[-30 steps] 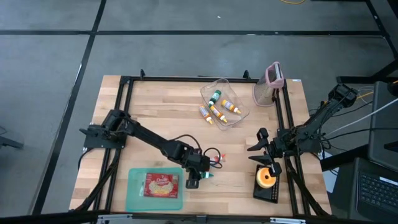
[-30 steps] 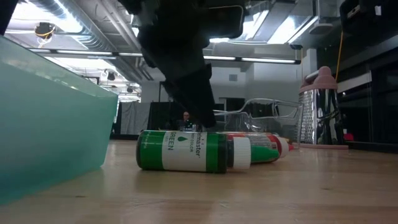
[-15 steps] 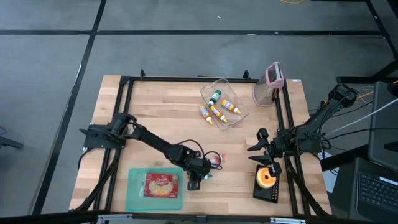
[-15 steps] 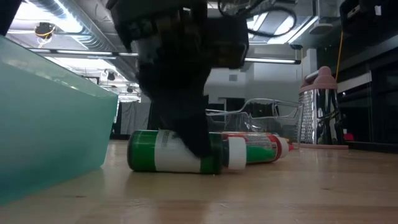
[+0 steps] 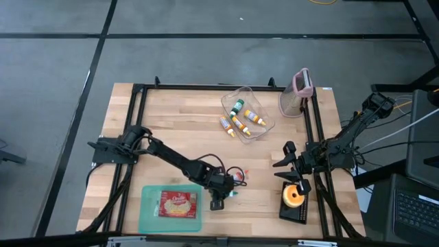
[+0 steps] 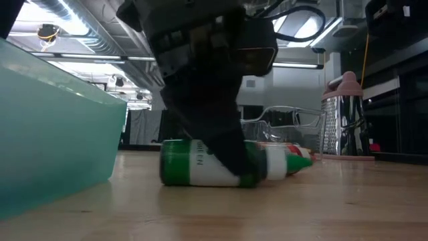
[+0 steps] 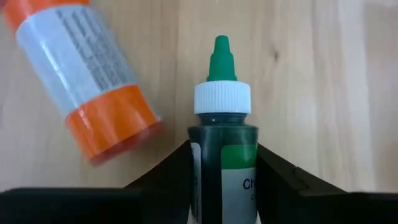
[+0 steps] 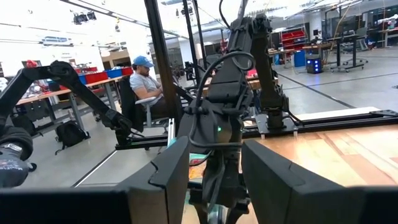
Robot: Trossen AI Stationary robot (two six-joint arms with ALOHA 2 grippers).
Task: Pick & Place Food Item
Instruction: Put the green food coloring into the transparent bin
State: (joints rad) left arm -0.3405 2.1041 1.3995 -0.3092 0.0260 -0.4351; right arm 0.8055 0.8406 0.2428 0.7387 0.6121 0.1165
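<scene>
A green dropper bottle (image 7: 222,118) with a white cap and a green tip lies on its side on the wooden table (image 5: 171,123). My left gripper (image 5: 221,199) is down over it and shut on its body. In the low view the dark fingers (image 6: 224,144) stand in front of the green bottle (image 6: 200,171). A second bottle with orange ends (image 7: 87,74) lies close beside it. My right gripper (image 8: 214,180) waits open at the table's right side, holding nothing. My left gripper pinches the green bottle's body (image 7: 202,158) between its two fingers (image 7: 174,174), just behind the white cap. The fingers slant down from above and lie along the bottle, one on each side. The bottle lies flat on the table.
A teal tray (image 5: 147,216) holding a boxed food item (image 5: 178,204) stands near the front edge, left of the gripper. A clear bin (image 5: 264,127) with several bottles and a pink-topped grater (image 5: 300,89) stand at the back right. An orange object on a black stand (image 5: 293,197) sits under the right arm.
My left gripper has come down onto the green bottle. The bottle has swung, so its tip points more to the right, and has slid a little along the table.
</scene>
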